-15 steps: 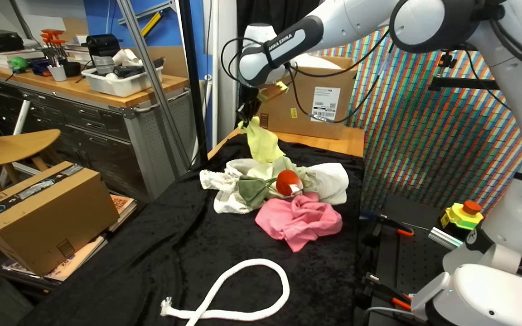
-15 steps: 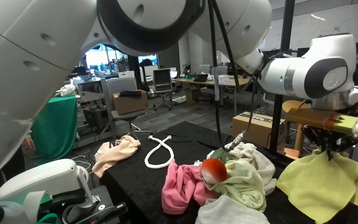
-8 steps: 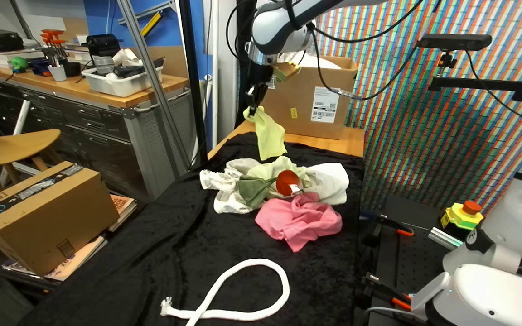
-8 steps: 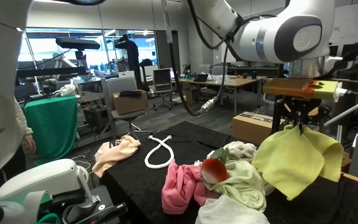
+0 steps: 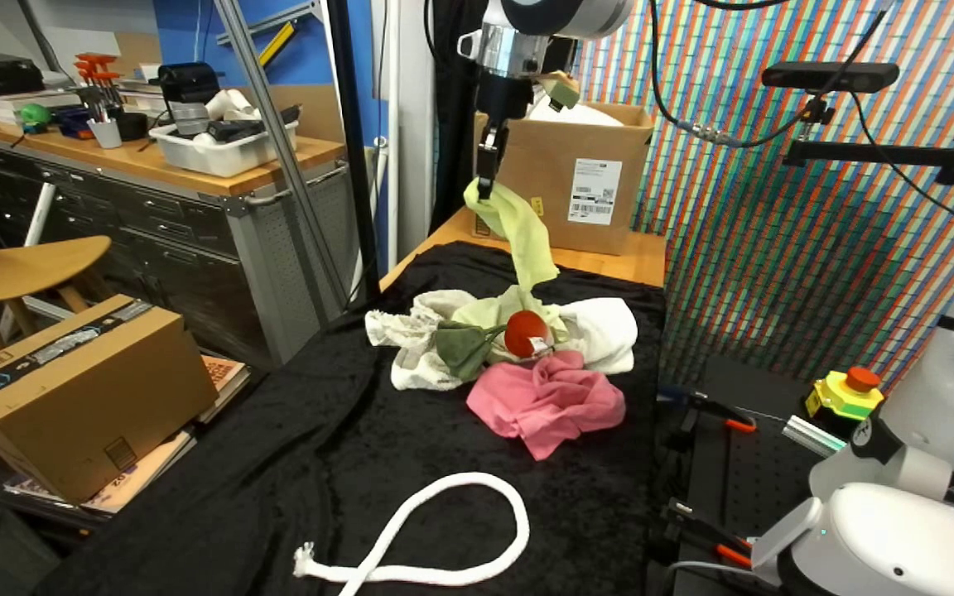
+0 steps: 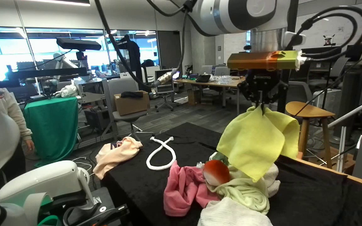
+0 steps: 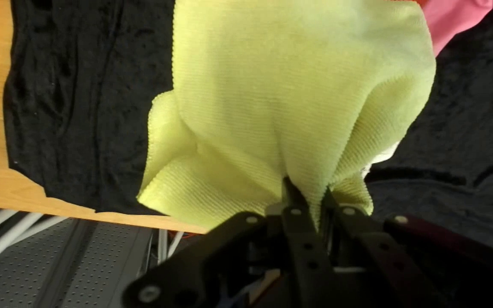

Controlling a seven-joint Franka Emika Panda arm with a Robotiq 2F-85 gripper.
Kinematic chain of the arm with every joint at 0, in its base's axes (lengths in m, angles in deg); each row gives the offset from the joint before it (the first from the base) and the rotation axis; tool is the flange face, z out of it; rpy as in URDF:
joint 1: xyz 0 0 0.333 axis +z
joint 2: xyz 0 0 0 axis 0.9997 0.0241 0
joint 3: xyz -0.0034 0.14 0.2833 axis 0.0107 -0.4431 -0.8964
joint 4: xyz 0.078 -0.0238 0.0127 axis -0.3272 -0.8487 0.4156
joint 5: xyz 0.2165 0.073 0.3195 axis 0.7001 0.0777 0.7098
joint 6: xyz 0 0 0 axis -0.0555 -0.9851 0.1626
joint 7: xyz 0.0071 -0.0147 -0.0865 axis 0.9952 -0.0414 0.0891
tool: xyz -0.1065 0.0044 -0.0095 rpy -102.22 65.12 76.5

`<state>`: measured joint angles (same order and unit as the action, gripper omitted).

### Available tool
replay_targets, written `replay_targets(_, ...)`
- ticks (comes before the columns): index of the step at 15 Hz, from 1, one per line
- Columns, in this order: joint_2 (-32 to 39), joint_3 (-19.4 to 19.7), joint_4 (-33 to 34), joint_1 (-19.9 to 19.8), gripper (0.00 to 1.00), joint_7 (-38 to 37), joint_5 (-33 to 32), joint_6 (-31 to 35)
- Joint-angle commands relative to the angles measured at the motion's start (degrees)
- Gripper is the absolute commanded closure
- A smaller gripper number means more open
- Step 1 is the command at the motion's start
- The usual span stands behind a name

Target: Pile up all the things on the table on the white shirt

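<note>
In the air: bright yellow-green ribbed cloth [image 6: 253, 141], hanging in loose folds directly beneath the black two-finger gripper [image 7: 306, 186]. Jaws closed tight on a gathered pinch of it; in the wrist view the fabric passes between the dark fingers [image 7: 300, 226]. Remainder spreads out and down from the tips. Contact between its lowest corner and the things below: cannot tell.

Below the gripper, in both exterior views, on the wide table of black fabric [image 5: 344, 463]: the white shirt of soft off-white material [image 5: 605, 327], with a crumpled pale green cloth [image 6: 247, 196] over part of it. A small red-orange rounded object [image 5: 524, 334] sits on top, on the side away from the gripper; a dark green piece [image 5: 462, 349] lies just beside it.

Crumpled pink cloth [image 5: 543, 406]: farther out from the gripper than the red-orange object, bunched close against it. Overlap with the shirt: cannot tell.

Thick white rope [image 5: 518, 530]: well apart from the gripper, past the pink cloth, flat on the black fabric, crossing itself to form one wide loop.

Behind the gripper, in an exterior view: brown cardboard box [image 5: 564, 178] on a light wooden surface [image 5: 622, 265].
</note>
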<state>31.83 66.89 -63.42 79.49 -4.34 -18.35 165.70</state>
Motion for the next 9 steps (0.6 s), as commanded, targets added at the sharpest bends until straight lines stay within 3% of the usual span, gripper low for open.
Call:
replay_targets(1, -4.73, 0.51, -4.24, 3.94, 0.92, -0.03, -1.38, -0.55)
replay_targets(6, -4.80, 0.52, -5.19, 7.22, 0.92, -1.53, -2.23, 0.57)
replay_targets(7, -4.56, 0.55, -5.41, 7.56, 0.65, -2.48, -2.82, 1.17)
replay_targets(9, -4.41, 0.62, -5.64, 7.90, 0.58, -3.37, -3.13, 1.06)
